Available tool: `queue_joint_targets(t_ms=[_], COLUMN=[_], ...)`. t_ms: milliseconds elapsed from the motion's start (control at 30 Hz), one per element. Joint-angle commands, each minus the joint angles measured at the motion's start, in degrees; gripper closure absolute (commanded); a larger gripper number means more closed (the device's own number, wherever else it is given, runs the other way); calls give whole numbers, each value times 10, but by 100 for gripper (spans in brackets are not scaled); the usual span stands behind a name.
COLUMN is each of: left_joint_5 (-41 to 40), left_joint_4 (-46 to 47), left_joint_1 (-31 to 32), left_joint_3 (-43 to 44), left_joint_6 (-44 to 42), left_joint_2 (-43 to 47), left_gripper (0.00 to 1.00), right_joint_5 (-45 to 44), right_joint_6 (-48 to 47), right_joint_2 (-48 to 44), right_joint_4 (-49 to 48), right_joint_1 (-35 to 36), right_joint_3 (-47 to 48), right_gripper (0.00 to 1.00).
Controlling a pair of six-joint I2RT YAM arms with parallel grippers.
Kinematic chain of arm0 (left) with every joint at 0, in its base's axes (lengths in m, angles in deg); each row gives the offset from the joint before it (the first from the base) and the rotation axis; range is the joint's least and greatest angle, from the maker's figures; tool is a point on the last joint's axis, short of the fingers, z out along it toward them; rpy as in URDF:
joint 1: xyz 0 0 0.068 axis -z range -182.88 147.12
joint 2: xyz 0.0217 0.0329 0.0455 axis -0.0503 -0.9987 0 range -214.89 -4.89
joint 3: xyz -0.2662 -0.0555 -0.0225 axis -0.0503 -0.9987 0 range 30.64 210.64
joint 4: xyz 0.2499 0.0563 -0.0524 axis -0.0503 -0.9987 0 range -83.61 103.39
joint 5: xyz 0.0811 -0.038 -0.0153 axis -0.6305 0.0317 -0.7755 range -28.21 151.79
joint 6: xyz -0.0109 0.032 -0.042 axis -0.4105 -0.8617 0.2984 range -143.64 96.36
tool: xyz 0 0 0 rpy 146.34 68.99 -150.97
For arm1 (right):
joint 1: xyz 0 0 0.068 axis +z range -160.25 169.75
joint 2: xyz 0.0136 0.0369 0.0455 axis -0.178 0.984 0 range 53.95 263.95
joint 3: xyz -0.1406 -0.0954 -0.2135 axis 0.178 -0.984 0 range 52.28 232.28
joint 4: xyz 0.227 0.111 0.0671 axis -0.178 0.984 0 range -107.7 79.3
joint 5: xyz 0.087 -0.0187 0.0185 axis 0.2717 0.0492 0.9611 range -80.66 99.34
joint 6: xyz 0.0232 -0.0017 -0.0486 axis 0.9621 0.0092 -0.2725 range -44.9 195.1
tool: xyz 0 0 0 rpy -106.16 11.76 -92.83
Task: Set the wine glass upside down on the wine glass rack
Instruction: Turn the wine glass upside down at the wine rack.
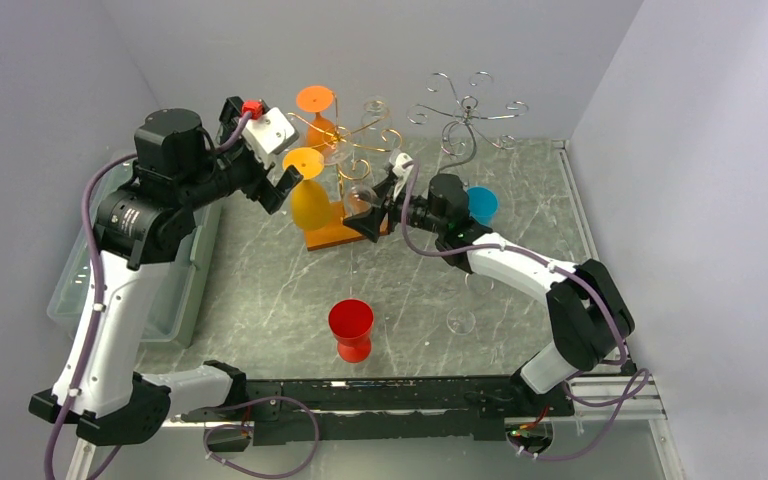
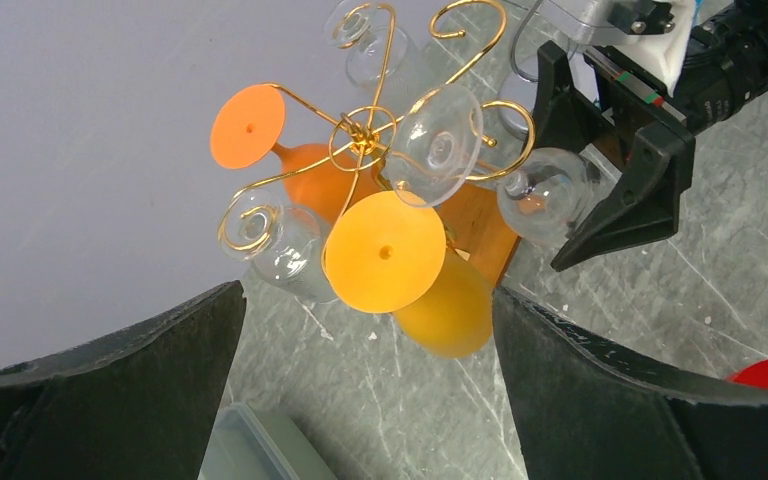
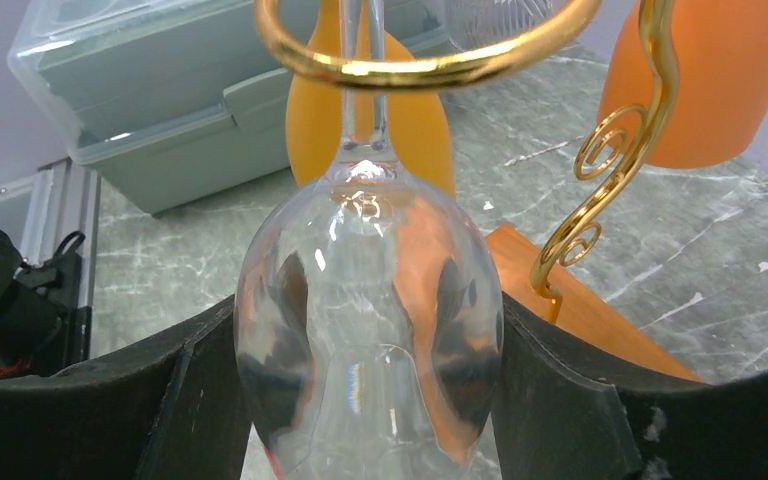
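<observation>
1. The wine glass (image 3: pixel 370 330) is gripped bowl-down between the pads of the right gripper (image 1: pixel 372 212), whose jaws are spread to the bowl's width.
2. Its long axis stands upright: the stem rises straight up from the gripper through a loop (image 3: pixel 430 60) of the gold rack (image 2: pixel 365 130).
3. Whether the foot is borne by that loop cannot be told.
4. The left gripper (image 2: pixel 365 390) is held wide and empty, beside the rack.

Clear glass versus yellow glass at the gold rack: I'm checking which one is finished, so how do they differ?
The clear glass is see-through; the yellow glass is opaque. The clear glass has its bowl between the fingers of the right gripper; no gripper touches the yellow glass. Both are bowl-down at the gold rack.
</observation>
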Motion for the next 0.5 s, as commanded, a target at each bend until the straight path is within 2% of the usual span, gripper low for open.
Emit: queue_joint_targets(t_ms=[0,467], left_joint_5=[-10,-17], left_joint_4=[13,17], left_joint_1=[1,1], left_joint_3=[25,24], left_joint_6=[10,13], left_joint_2=[-3,-10], left_gripper=[0,0], right_joint_5=[-1,-44], right_joint_6=[-31,-11], right_joint_2=[-10,-25], right_joint_4=[-85,-190], right_joint_1=[2,2], right_joint_3=[-17,-88], right_gripper=[68,67])
